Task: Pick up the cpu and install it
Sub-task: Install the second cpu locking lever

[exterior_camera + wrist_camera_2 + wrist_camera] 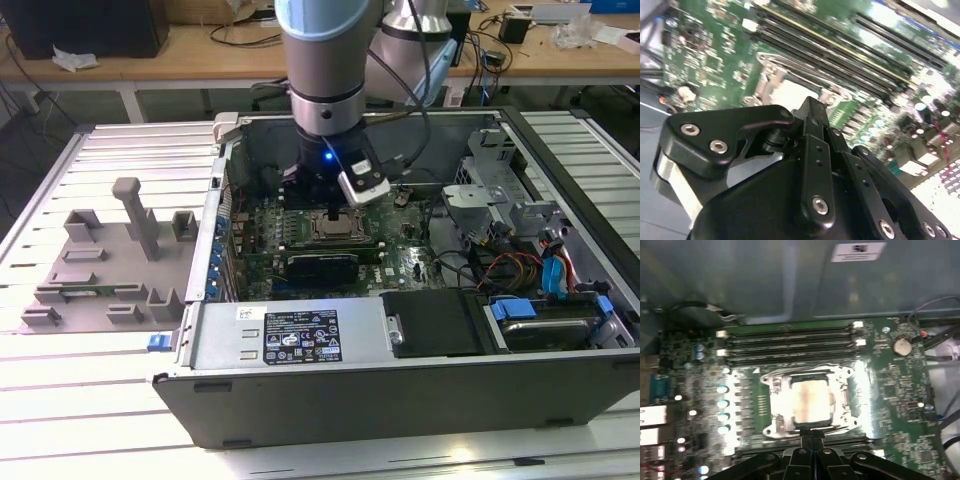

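The cpu (810, 400) is a shiny silver square lying flat inside the metal-edged socket frame (774, 422) on the green motherboard (900, 390). In the exterior view it shows as a small pale square (336, 228) in the middle of the open computer case (400, 400). My gripper (812, 434) hovers just above the socket's edge, its two black fingers pressed together with nothing between them. The second wrist view shows the same closed fingers (810, 107) over the pale chip (792, 92). In the exterior view my gripper (333, 212) hangs directly over the socket.
Memory slots (790, 342) run beside the socket, and a long black card (320, 266) lies on its other side. A labelled power supply (290, 336) and cables (520, 262) crowd the case. A grey fixture tray (100, 262) stands at the exterior view's left.
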Tool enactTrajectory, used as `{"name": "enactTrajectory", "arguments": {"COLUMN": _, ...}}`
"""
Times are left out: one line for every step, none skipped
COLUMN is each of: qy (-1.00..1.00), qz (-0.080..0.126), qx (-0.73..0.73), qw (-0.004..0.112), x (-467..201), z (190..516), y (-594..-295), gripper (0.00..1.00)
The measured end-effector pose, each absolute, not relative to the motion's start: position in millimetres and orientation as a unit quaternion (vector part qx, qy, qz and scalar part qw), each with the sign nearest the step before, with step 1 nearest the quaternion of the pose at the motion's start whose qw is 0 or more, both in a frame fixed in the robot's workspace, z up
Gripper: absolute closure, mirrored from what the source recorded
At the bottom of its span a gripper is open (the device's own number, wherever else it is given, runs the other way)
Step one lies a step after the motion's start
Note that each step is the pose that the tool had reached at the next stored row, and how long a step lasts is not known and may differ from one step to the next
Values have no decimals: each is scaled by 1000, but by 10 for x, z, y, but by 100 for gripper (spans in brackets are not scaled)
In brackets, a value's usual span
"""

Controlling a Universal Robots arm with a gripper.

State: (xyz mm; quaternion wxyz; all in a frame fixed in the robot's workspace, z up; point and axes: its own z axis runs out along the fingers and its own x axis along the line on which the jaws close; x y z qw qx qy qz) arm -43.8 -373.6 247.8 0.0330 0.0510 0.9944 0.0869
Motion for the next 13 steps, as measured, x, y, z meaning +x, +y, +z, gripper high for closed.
{"name": "enactTrajectory", "arguments": {"qy": 994, "qz": 87, "qx": 51, "qw": 32, "x": -416, "z": 2476, "y": -3721, "gripper": 89}}
{"name": "enactTrajectory", "arguments": {"qy": 994, "qz": 86, "qx": 51, "qw": 32, "x": -400, "z": 2476, "y": -3695, "gripper": 89}}
{"name": "enactTrajectory", "arguments": {"qy": 995, "qz": 85, "qx": 51, "qw": 32, "x": -392, "z": 2475, "y": -3666, "gripper": 89}}
{"name": "enactTrajectory", "arguments": {"qy": 995, "qz": 81, "qx": 51, "qw": 32, "x": -384, "z": 2474, "y": -3617, "gripper": 89}}
{"name": "enactTrajectory", "arguments": {"qy": 996, "qz": 72, "qx": 51, "qw": 30, "x": -380, "z": 2474, "y": -3582, "gripper": 89}}
{"name": "enactTrajectory", "arguments": {"qy": 996, "qz": 68, "qx": 51, "qw": 30, "x": -378, "z": 2474, "y": -3570, "gripper": 89}}
{"name": "enactTrajectory", "arguments": {"qy": 996, "qz": 68, "qx": 51, "qw": 30, "x": -378, "z": 2474, "y": -3570, "gripper": 89}}
{"name": "enactTrajectory", "arguments": {"qy": 996, "qz": 68, "qx": 51, "qw": 30, "x": -378, "z": 2474, "y": -3570, "gripper": 89}}
{"name": "enactTrajectory", "arguments": {"qy": 996, "qz": 68, "qx": 51, "qw": 30, "x": -378, "z": 2474, "y": -3570, "gripper": 89}}
{"name": "enactTrajectory", "arguments": {"qy": 996, "qz": 68, "qx": 51, "qw": 30, "x": -378, "z": 2474, "y": -3570, "gripper": 89}}
{"name": "enactTrajectory", "arguments": {"qy": 996, "qz": 68, "qx": 51, "qw": 30, "x": -378, "z": 2474, "y": -3570, "gripper": 89}}
{"name": "enactTrajectory", "arguments": {"qy": 996, "qz": 68, "qx": 51, "qw": 30, "x": -378, "z": 2474, "y": -3570, "gripper": 89}}
{"name": "enactTrajectory", "arguments": {"qy": 996, "qz": 68, "qx": 51, "qw": 30, "x": -378, "z": 2474, "y": -3570, "gripper": 89}}
